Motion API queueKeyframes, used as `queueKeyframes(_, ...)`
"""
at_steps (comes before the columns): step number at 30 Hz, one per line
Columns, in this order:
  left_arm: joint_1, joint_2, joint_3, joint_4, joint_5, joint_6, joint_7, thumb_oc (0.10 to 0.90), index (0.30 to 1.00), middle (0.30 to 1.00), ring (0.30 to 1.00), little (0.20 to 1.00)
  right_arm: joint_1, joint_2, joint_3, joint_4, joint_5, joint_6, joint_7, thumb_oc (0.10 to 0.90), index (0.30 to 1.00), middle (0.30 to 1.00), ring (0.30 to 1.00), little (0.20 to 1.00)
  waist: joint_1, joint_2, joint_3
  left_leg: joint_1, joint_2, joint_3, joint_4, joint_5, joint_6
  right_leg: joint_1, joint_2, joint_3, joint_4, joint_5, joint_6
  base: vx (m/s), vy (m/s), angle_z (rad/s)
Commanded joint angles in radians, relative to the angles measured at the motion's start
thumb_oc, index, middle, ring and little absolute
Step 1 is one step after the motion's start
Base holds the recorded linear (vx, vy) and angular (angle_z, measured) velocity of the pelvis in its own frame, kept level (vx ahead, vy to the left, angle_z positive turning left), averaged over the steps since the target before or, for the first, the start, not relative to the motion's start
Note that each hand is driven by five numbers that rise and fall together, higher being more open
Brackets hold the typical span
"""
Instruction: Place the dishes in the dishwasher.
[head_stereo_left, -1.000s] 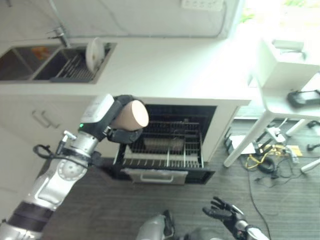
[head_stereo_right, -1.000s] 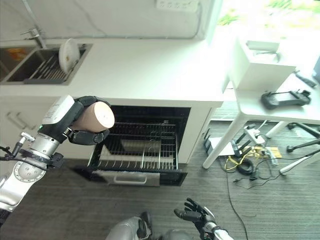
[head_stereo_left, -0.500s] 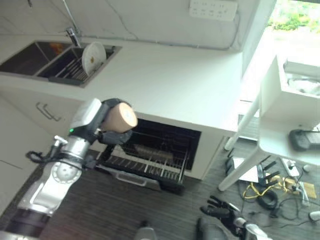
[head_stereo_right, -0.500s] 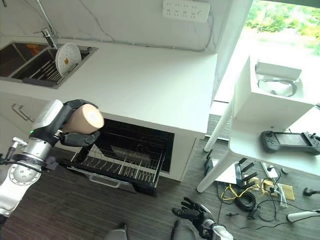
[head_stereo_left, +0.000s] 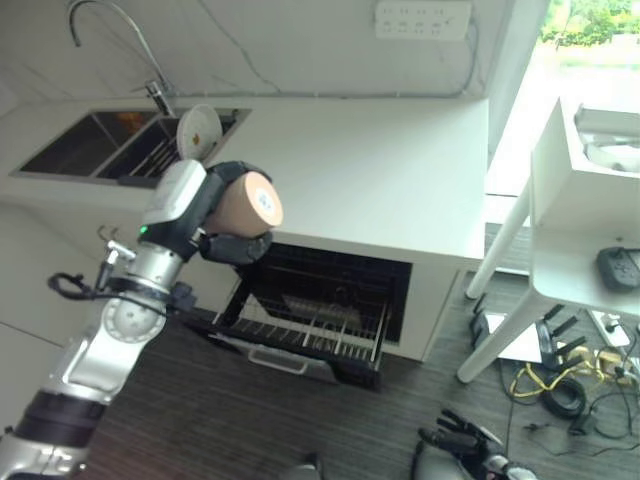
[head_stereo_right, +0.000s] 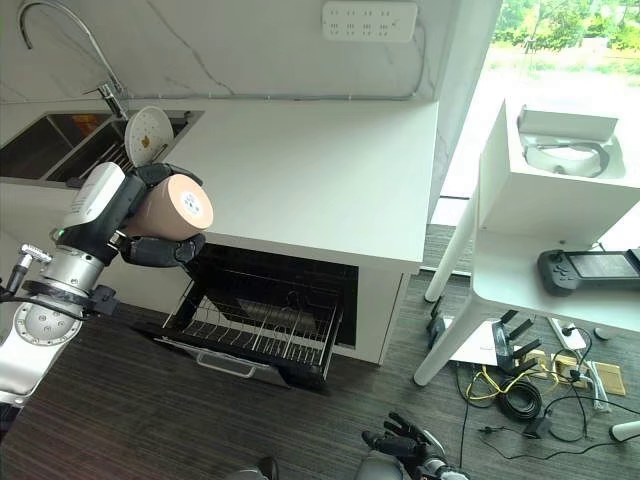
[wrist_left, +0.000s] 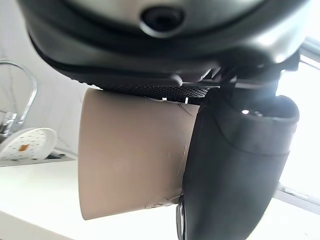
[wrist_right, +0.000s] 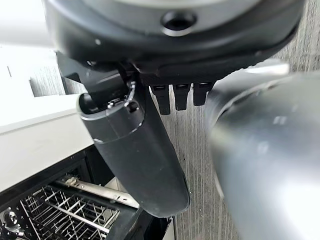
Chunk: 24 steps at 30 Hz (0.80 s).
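- The left robot hand (head_stereo_left: 232, 245) has its fingers and thumb wrapped round a tan cup (head_stereo_left: 243, 203), held on its side in the air, just in front of the white surface (head_stereo_left: 380, 170) and above the open dishwasher (head_stereo_left: 330, 300).
- The step looks like the carry: the cup is lifted but not yet racked.
- Next, I'd say, it must come down and forward to the pulled-out rack (head_stereo_left: 310, 335), then be turned mouth-down between the wires.
- The cup is plain, matt and tapered, with a small mark on its flat end.
- A white plate (head_stereo_right: 148, 135) stands upright in the sink (head_stereo_right: 60, 140) rack.
- The right robot hand (head_stereo_right: 405, 440) hangs low by the floor, fingers loosely spread, holding nothing.
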Motion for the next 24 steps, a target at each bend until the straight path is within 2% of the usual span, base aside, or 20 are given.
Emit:
queueKeyframes(1, -0.089, -0.008, 0.077, -0.070, -0.001, -0.024, 0.053, 0.400, 0.300, 0.300, 0.300, 0.300, 0.001, 0.004, -0.025, -0.100, 0.082, -0.058, 0.013, 0.800, 0.900, 0.900, 0.900, 0.900, -0.009, -0.008, -0.061, -0.079, 0.069, -0.016, 0.096, -0.052, -0.014, 0.102, -0.073, -0.024, -0.031, -0.092, 0.124, 0.00, 0.037, 0.06)
queueKeyframes(4, -0.079, -0.029, 0.077, -0.073, 0.020, -0.020, 0.053, 0.400, 0.300, 0.300, 0.300, 0.300, 0.019, 0.019, -0.036, -0.174, 0.146, -0.074, 0.006, 0.800, 0.900, 0.900, 0.900, 0.900, -0.012, -0.012, -0.063, -0.078, 0.068, -0.005, 0.096, -0.054, -0.011, 0.103, -0.085, -0.035, -0.031, -0.087, 0.130, 0.01, 0.041, 0.00)
queueKeyframes(8, -0.067, -0.049, 0.078, -0.076, 0.021, -0.033, 0.054, 0.400, 0.300, 0.300, 0.300, 0.300, 0.047, 0.019, -0.039, -0.276, 0.122, -0.090, -0.024, 0.800, 0.900, 0.900, 0.900, 0.900, -0.025, -0.017, -0.065, -0.073, 0.063, 0.006, 0.096, -0.061, -0.006, 0.106, -0.093, -0.031, -0.031, -0.085, 0.135, 0.03, 0.140, 0.00)
queueKeyframes(10, -0.069, -0.054, 0.075, -0.075, 0.013, -0.042, 0.048, 0.400, 0.300, 0.300, 0.300, 0.300, 0.057, 0.015, -0.047, -0.311, 0.122, -0.085, -0.049, 0.800, 0.900, 0.900, 0.900, 0.900, -0.030, -0.022, -0.065, -0.071, 0.046, 0.003, 0.096, -0.071, 0.003, 0.113, -0.096, -0.020, -0.031, -0.083, 0.140, 0.07, 0.218, 0.02)
queueKeyframes(12, -0.073, -0.056, 0.071, -0.073, 0.007, -0.048, 0.038, 0.400, 0.300, 0.300, 0.300, 0.300, 0.063, 0.013, -0.054, -0.329, 0.132, -0.083, -0.076, 0.800, 0.900, 0.900, 0.900, 0.900, -0.029, -0.031, -0.065, -0.069, 0.015, -0.011, 0.096, -0.087, 0.018, 0.119, -0.099, -0.006, -0.031, -0.079, 0.145, 0.11, 0.250, 0.05)
queueKeyframes(16, -0.061, -0.074, 0.074, -0.076, 0.024, -0.062, 0.020, 0.400, 0.300, 0.300, 0.300, 0.300, 0.068, 0.023, -0.078, -0.343, 0.145, -0.067, -0.117, 0.800, 0.900, 0.900, 0.900, 0.900, -0.025, -0.043, -0.055, -0.050, -0.078, -0.036, 0.096, -0.123, 0.074, 0.123, -0.119, 0.022, -0.031, -0.035, 0.152, 0.13, 0.354, -0.13)
queueKeyframes(17, -0.038, -0.074, 0.084, -0.078, 0.046, -0.070, 0.019, 0.400, 0.300, 0.300, 0.300, 0.300, 0.076, 0.037, -0.107, -0.329, 0.140, -0.065, -0.113, 0.800, 0.900, 0.900, 0.900, 0.900, -0.030, -0.035, -0.042, -0.033, -0.127, -0.060, 0.096, -0.147, 0.108, 0.112, -0.120, 0.039, -0.031, 0.031, 0.146, 0.14, 0.403, -0.61)
queueKeyframes(18, -0.030, -0.070, 0.090, -0.078, 0.051, -0.069, 0.021, 0.400, 0.300, 0.300, 0.300, 0.300, 0.075, 0.040, -0.113, -0.325, 0.138, -0.061, -0.108, 0.800, 0.900, 0.900, 0.900, 0.900, -0.030, -0.035, -0.039, -0.029, -0.133, -0.055, 0.096, -0.151, 0.113, 0.109, -0.117, 0.032, -0.031, 0.050, 0.148, 0.14, 0.383, -1.05)
queueKeyframes(20, 0.001, -0.060, 0.118, -0.074, 0.065, -0.073, 0.033, 0.400, 0.300, 0.300, 0.300, 0.300, 0.069, 0.050, -0.118, -0.311, 0.103, -0.043, -0.088, 0.800, 0.900, 0.900, 0.900, 0.900, -0.024, -0.029, -0.029, -0.022, -0.127, -0.012, 0.096, -0.156, 0.127, 0.104, -0.068, -0.009, -0.031, 0.072, 0.151, 0.06, 0.160, -1.07)
queueKeyframes(21, 0.003, -0.061, 0.118, -0.063, 0.070, -0.078, 0.049, 0.400, 0.300, 0.300, 0.300, 0.300, 0.071, 0.052, -0.111, -0.308, 0.096, -0.039, -0.083, 0.800, 0.900, 0.900, 0.900, 0.900, -0.036, -0.027, -0.021, -0.021, -0.120, 0.017, 0.096, -0.156, 0.136, 0.098, 0.014, -0.023, -0.031, 0.037, 0.137, 0.04, 0.088, -0.90)
queueKeyframes(22, -0.003, -0.060, 0.114, -0.059, 0.065, -0.078, 0.059, 0.400, 0.300, 0.300, 0.300, 0.300, 0.074, 0.051, -0.107, -0.307, 0.097, -0.038, -0.080, 0.800, 0.900, 0.900, 0.900, 0.900, -0.044, -0.029, -0.018, -0.020, -0.120, 0.033, 0.096, -0.159, 0.140, 0.094, 0.062, -0.030, -0.031, 0.008, 0.116, 0.06, 0.042, -0.83)
queueKeyframes(23, -0.018, -0.064, 0.101, -0.053, 0.069, -0.059, 0.074, 0.400, 0.300, 0.300, 0.300, 0.300, 0.076, 0.042, -0.096, -0.290, 0.093, -0.044, -0.063, 0.800, 0.900, 0.900, 0.900, 0.900, -0.049, -0.041, -0.017, -0.018, -0.130, 0.064, 0.096, -0.162, 0.143, 0.094, 0.116, -0.061, -0.031, -0.046, 0.078, 0.05, 0.009, -0.51)
queueKeyframes(24, -0.026, -0.066, 0.097, -0.053, 0.071, -0.051, 0.074, 0.400, 0.300, 0.300, 0.300, 0.300, 0.076, 0.037, -0.094, -0.283, 0.093, -0.046, -0.057, 0.800, 0.900, 0.900, 0.900, 0.900, -0.047, -0.044, -0.018, -0.020, -0.133, 0.069, 0.096, -0.162, 0.143, 0.096, 0.114, -0.066, -0.031, -0.056, 0.071, 0.04, -0.031, -0.10)
